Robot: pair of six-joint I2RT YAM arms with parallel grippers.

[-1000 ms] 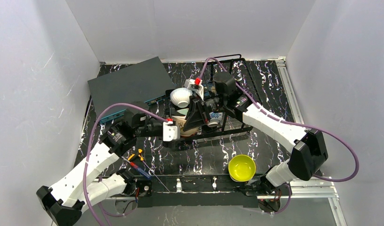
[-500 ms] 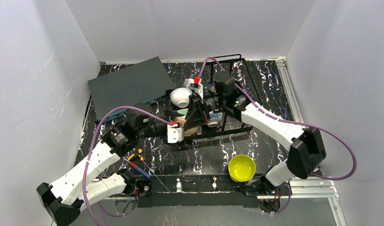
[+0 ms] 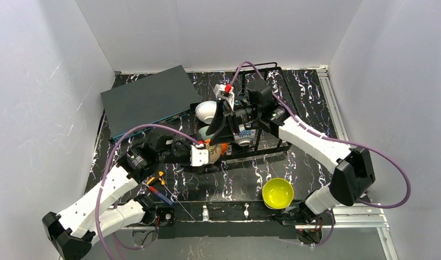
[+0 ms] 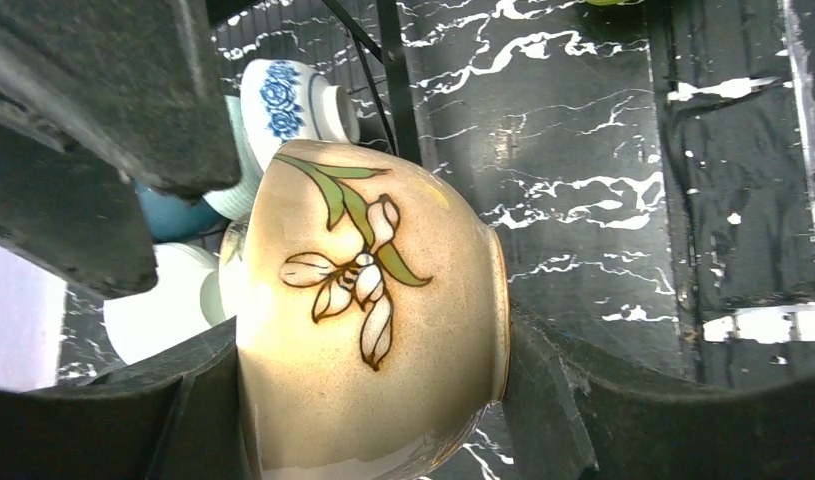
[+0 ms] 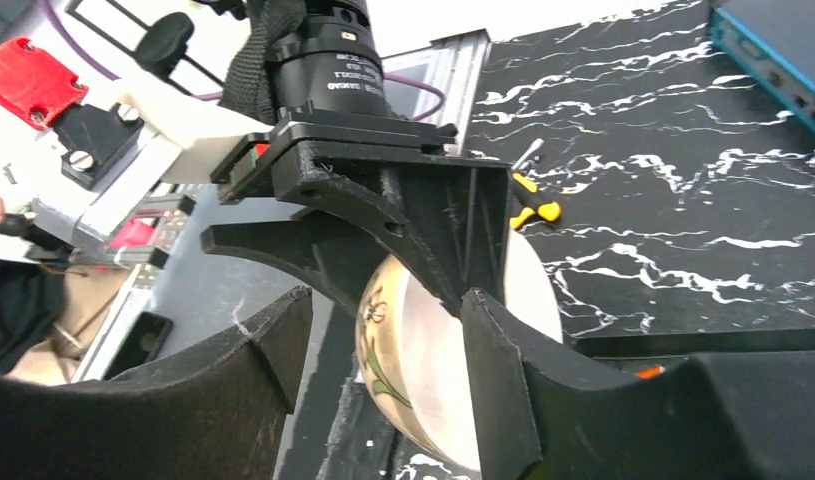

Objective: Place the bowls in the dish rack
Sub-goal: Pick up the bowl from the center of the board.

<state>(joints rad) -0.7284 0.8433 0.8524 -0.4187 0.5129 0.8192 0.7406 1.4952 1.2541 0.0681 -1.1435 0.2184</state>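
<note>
A pinkish beige bowl (image 3: 214, 150) with a painted flower hangs on its side at the front edge of the black wire dish rack (image 3: 272, 147). My left gripper (image 3: 206, 155) is shut on it, one finger on each side (image 4: 368, 405). My right gripper (image 5: 385, 325) stands open around the same bowl (image 5: 433, 370). Its left finger is clear of the wall. In the rack are a white bowl (image 3: 207, 111), a mint-green bowl (image 3: 206, 131), an orange bowl (image 3: 223, 147) and a blue-and-white patterned bowl (image 4: 288, 100). A yellow bowl (image 3: 277, 193) sits on the table near the right arm's base.
A dark grey flat box (image 3: 147, 97) lies at the back left, touching the rack's corner. Small screwdrivers (image 3: 159, 187) lie by the left arm's base. White walls close in the table on three sides.
My right gripper has opened and let go of the beige bowl. My left gripper has closed on the bowl and drawn it slightly toward the rack's front.
</note>
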